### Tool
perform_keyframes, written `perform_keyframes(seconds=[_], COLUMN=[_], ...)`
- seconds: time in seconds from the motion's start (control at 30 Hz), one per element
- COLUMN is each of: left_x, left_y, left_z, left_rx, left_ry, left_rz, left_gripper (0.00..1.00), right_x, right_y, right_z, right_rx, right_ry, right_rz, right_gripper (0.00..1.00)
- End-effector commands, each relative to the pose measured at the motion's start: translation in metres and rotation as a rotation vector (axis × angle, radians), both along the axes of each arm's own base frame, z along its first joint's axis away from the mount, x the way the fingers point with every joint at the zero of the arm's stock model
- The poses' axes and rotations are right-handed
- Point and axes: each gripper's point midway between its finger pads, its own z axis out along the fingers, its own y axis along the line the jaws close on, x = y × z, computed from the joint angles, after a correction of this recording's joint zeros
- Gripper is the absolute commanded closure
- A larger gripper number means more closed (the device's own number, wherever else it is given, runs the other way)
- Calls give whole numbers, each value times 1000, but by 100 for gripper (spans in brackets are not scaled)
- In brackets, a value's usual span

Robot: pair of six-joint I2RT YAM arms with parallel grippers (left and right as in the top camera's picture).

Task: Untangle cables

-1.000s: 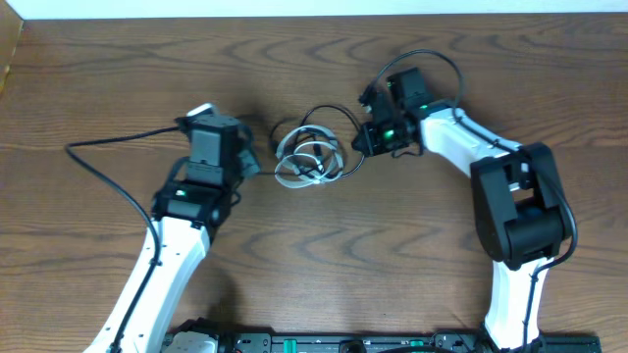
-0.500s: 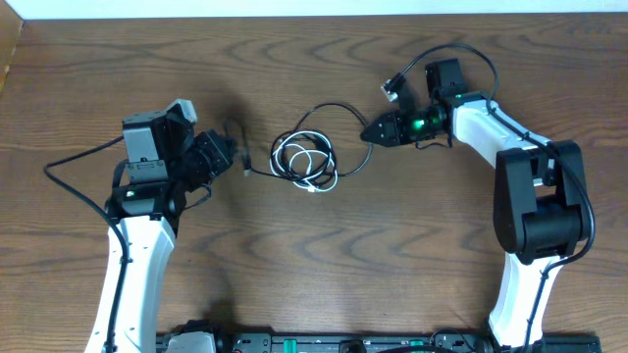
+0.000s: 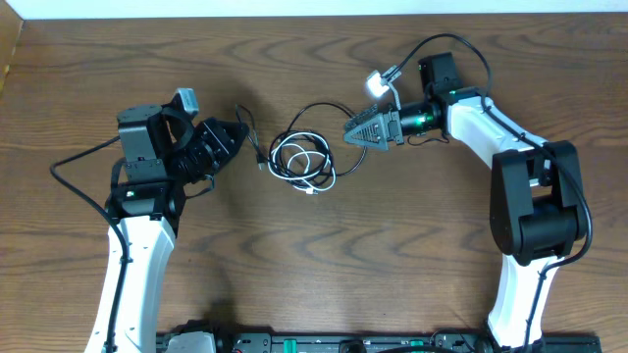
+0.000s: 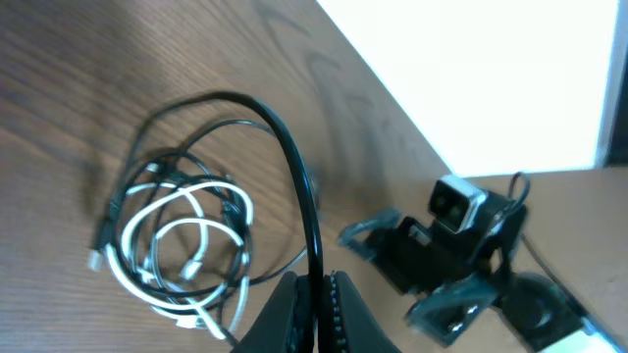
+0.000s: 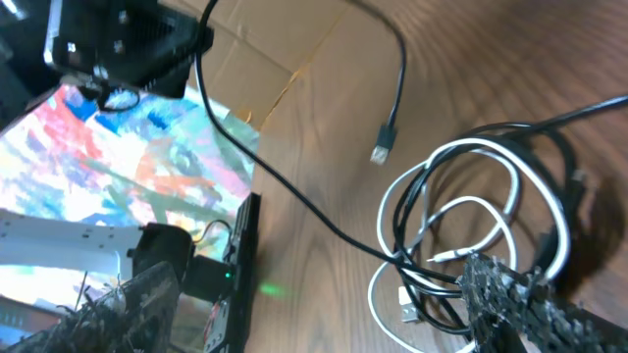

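Note:
The black cable (image 3: 329,106) and the shorter white cable (image 3: 316,157) lie looped together in a small coil at the table's middle. My left gripper (image 3: 234,137) sits just left of the coil, shut on a strand of the black cable (image 4: 294,167), which arcs from the jaws over to the coil (image 4: 177,245). My right gripper (image 3: 353,135) hovers at the coil's right side, open and holding nothing. In the right wrist view, one finger (image 5: 530,304) stands over the white loops (image 5: 461,211). The black cable's plug end (image 5: 383,147) dangles free near the left gripper.
The wooden table (image 3: 294,265) ends at a white strip along its far edge (image 3: 294,14). A cardboard box corner (image 3: 10,44) shows at the far left. Thick black wires (image 3: 83,147) trail from both arms.
The right gripper let go of the black cable and opened wide beside the coil. The left arm raised its strand higher, and the coil stayed on the table.

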Motion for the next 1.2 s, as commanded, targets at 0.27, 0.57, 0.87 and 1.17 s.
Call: perform_keyframes(seconds=[0.27, 0.57, 0.87, 1.17], left_x=[11, 15, 15, 16], left_y=[0, 1, 1, 2], left_z=[26, 33, 33, 33], left_rx=[-235, -252, -272, -269], left_ry=[48, 25, 41, 40], left_rz=[126, 138, 150, 157], left_gripper=[93, 93, 93, 92], right_x=[-31, -47, -55, -64], right_y=[44, 72, 100, 124], right_z=[-16, -39, -53, -50], right_rx=[-90, -212, -271, -253], right_ry=[-107, -239, -445, -529], right_rz=[109, 166, 223, 250], right_gripper=[12, 27, 31, 66])
